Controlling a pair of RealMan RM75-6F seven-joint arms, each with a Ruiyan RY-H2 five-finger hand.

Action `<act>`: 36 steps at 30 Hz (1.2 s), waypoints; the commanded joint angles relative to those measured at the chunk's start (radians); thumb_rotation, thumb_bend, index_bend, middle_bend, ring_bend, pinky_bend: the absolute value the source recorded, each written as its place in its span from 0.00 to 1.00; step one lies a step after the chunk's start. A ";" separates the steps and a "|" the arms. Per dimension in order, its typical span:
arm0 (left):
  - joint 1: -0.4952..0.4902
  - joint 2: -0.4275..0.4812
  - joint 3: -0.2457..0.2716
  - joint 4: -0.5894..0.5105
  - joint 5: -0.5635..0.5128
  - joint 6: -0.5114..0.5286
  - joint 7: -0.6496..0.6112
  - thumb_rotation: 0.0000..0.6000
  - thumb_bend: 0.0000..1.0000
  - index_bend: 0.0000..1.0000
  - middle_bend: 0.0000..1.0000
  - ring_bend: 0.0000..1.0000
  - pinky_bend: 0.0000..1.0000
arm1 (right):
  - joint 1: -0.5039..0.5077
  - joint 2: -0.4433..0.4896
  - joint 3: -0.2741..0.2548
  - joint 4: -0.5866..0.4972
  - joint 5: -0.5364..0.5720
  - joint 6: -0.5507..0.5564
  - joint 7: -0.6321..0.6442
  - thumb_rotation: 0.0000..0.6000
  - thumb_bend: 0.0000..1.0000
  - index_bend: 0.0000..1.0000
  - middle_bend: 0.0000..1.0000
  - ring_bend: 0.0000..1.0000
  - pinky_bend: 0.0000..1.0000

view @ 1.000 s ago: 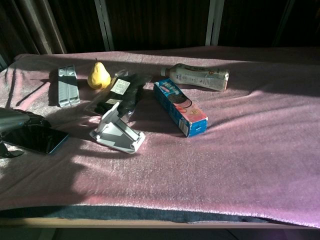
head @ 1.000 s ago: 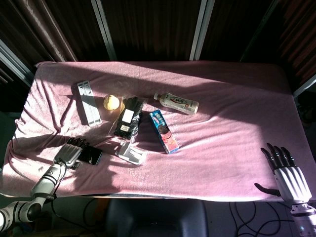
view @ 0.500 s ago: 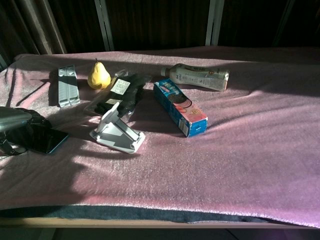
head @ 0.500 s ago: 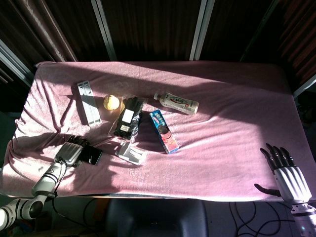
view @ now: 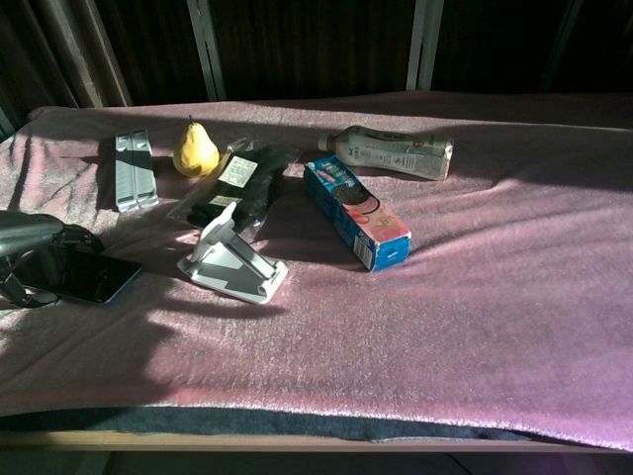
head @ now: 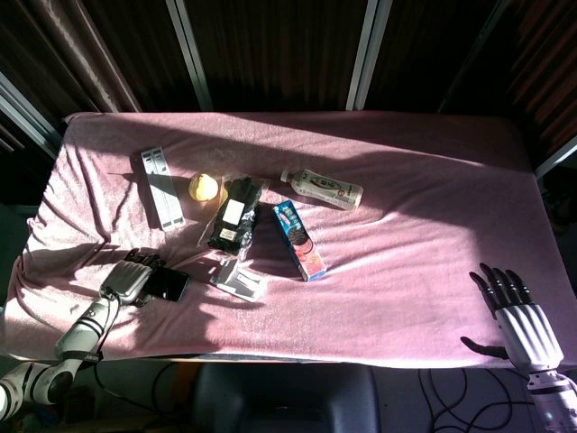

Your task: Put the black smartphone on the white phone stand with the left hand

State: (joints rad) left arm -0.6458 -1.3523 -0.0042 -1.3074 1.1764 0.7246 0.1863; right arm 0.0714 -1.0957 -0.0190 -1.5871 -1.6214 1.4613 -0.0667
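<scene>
The black smartphone (view: pixel 99 278) lies near the table's front left corner, its left end under my left hand (view: pixel 35 247). That hand's fingers curl over the phone's top and the thumb sits below its near edge, so it grips the phone (head: pixel 169 284). In the head view the left hand (head: pixel 126 280) shows at the lower left. The white phone stand (view: pixel 232 259) sits just right of the phone, apart from it, also seen from above as the stand (head: pixel 239 280). My right hand (head: pixel 518 316) hangs off the front right table edge, fingers spread, holding nothing.
Behind the stand lie a black packet (view: pixel 242 188), a yellow pear (view: pixel 195 150) and a grey strip (view: pixel 134 170). A blue box (view: pixel 356 213) and a lying bottle (view: pixel 391 151) are to the stand's right. Pink cloth (view: pixel 475 297) covers the table.
The left hand has closed further around the phone's left end and nudged it slightly to the right. The right hand has shifted a little to the left.
</scene>
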 commanded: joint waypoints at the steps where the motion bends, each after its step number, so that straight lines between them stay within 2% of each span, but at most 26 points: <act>1: 0.038 -0.004 -0.004 0.040 0.135 0.090 -0.175 1.00 0.37 0.86 0.82 0.35 0.00 | 0.000 0.000 0.000 0.000 0.000 0.000 0.001 1.00 0.12 0.00 0.00 0.00 0.00; 3: 0.045 -0.005 0.004 0.069 0.194 0.119 -0.269 1.00 0.37 0.88 0.84 0.36 0.00 | -0.001 0.000 0.000 -0.001 0.000 0.002 0.000 1.00 0.12 0.00 0.00 0.00 0.00; 8: 0.052 -0.006 0.019 0.128 0.272 0.163 -0.384 1.00 0.38 0.89 0.85 0.38 0.00 | 0.000 -0.002 0.000 -0.002 0.002 0.000 -0.004 1.00 0.12 0.00 0.00 0.00 0.00; 16: 0.090 -0.025 0.011 0.191 0.365 0.342 -0.641 1.00 0.38 0.90 0.86 0.38 0.00 | 0.002 -0.005 -0.001 -0.003 0.002 -0.003 -0.007 1.00 0.12 0.00 0.00 0.00 0.00; 24: 0.090 -0.006 0.018 0.134 0.432 0.427 -1.003 1.00 0.38 0.90 0.86 0.38 0.00 | 0.004 -0.004 -0.002 -0.004 -0.002 -0.004 -0.005 1.00 0.12 0.00 0.00 0.00 0.00; 27: 0.087 -0.008 0.018 0.128 0.437 0.431 -1.029 1.00 0.38 0.90 0.86 0.38 0.00 | 0.005 -0.005 -0.002 -0.003 -0.003 -0.005 -0.005 1.00 0.12 0.00 0.00 0.00 0.00; 29: 0.074 -0.013 0.016 0.094 0.449 0.431 -1.110 1.00 0.37 0.90 0.86 0.38 0.00 | 0.007 -0.006 -0.004 -0.004 -0.005 -0.008 -0.007 1.00 0.12 0.00 0.00 0.00 0.00; 31: 0.017 -0.016 0.020 0.035 0.488 0.386 -1.203 1.00 0.37 0.90 0.86 0.38 0.00 | 0.010 -0.005 -0.006 -0.004 -0.008 -0.013 -0.005 1.00 0.12 0.00 0.00 0.00 0.00; 36: -0.048 -0.027 0.014 0.003 0.492 0.318 -1.239 1.00 0.37 0.90 0.86 0.38 0.00 | 0.013 0.000 -0.009 -0.003 -0.014 -0.016 0.007 1.00 0.12 0.00 0.00 0.00 0.00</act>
State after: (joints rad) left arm -0.6642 -1.3699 0.0133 -1.2795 1.6581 1.0715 -1.0249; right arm 0.0839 -1.0962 -0.0278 -1.5898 -1.6348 1.4450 -0.0603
